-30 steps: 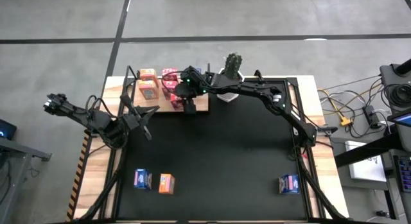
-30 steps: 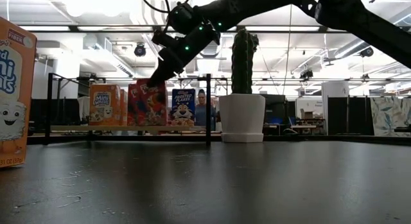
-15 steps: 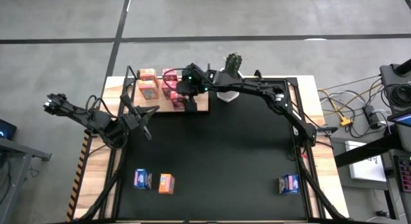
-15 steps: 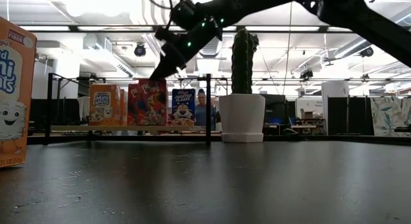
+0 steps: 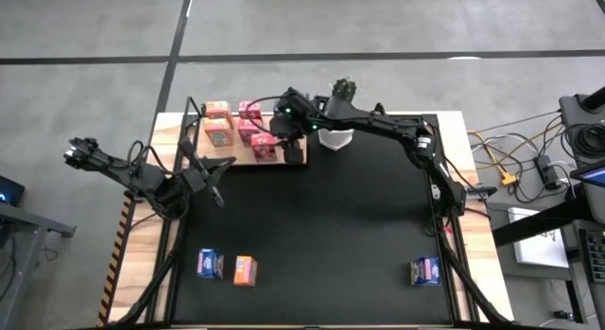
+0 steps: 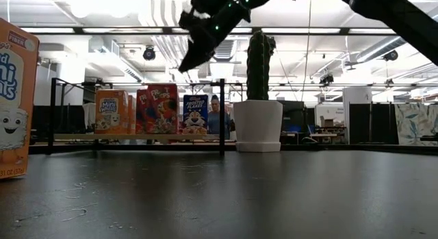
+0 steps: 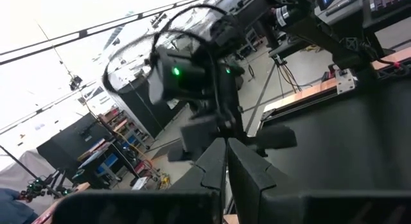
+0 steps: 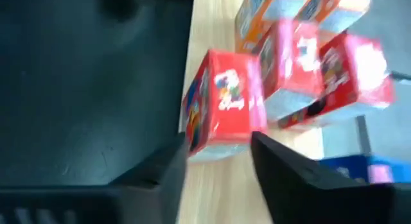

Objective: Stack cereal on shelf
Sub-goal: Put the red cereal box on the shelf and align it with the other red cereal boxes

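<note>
Three loose cereal boxes on the black mat in the high view: blue box (image 5: 209, 264) and orange box (image 5: 245, 270) side by side near the front left, second blue box (image 5: 424, 270) near the front right. Shelf (image 5: 248, 141) at the far left of the counter (image 5: 161, 131), carrying orange boxes (image 5: 217, 125) and pink-red boxes (image 5: 255, 131). Right pincer (image 5: 294, 152) above the shelf's right end, holding nothing. Left pincer (image 5: 210, 169) parked over the mat's left edge, close in front of the shelf's left end.

Low view: orange box (image 6: 111, 111), pink-red box (image 6: 157, 109) and blue box (image 6: 195, 115) upright in a row on the shelf board (image 6: 137, 137), between black posts. Potted cactus (image 6: 258, 95) just right of the shelf. Right pincer (image 6: 186, 64) raised above the row, clear of the boxes. Large orange box (image 6: 15, 98) close at the left edge.

Left wrist view: own fingers (image 7: 215, 166) pressed together, nothing between; other arm (image 7: 192, 76) farther off.

Right wrist view: fingers (image 8: 282, 172) parted, empty, hanging over a pink-red box (image 8: 221, 105) on the wood; more pink-red (image 8: 334, 70) and orange boxes (image 8: 276, 9) beyond.
</note>
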Controlling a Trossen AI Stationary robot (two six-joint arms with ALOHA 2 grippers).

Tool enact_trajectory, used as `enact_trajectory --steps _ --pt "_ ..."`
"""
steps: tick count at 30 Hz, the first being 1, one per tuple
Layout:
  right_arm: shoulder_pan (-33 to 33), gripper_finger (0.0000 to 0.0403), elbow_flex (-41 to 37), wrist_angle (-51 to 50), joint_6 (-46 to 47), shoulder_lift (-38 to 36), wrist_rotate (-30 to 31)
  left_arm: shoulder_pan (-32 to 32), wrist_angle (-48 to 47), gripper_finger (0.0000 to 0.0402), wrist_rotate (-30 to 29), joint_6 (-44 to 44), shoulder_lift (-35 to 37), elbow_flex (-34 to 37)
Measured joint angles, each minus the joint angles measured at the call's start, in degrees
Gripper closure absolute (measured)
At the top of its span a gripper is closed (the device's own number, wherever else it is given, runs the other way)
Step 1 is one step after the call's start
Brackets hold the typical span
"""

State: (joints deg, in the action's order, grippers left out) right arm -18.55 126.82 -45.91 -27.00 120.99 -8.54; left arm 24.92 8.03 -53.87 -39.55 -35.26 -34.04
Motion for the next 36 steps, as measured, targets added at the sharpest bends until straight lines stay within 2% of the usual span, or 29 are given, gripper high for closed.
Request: enact_trajectory --steps 4,8,15,21,26,36 --pt "-0.1 0.0328 -3.0 1.0 -0.1 0.0 5.3 0.0 0.0 0.0402 0.0 0.0 -0.1 0.0" --pt "-0.5 0.0385 -6.5 4.5 -0.1 0.0 6.1 0.0 0.0 0.0402 0.0 -0.3 0.0 0.0" --pt "-0.3 0.039 -13.1 17.0 0.2 0.1 6.0 0.0 0.0 0.0402 0.0 -0.3 -0.1 0.0" --pt "0.0 0.039 -15.3 25.4 1.6 0.1 5.0 0.0 0.0 0.0402 0.0 -0.3 -0.1 0.0" --pt "0.3 0.039 -16.6 28.1 2.9 0.1 2.7 0.0 0.0 0.0402 0.0 -0.3 -0.1 0.0" --pt "0.4 0.039 -17.9 28.0 4.0 0.1 2.6 0.0 0.0 0.0402 0.0 -0.3 -0.1 0.0"
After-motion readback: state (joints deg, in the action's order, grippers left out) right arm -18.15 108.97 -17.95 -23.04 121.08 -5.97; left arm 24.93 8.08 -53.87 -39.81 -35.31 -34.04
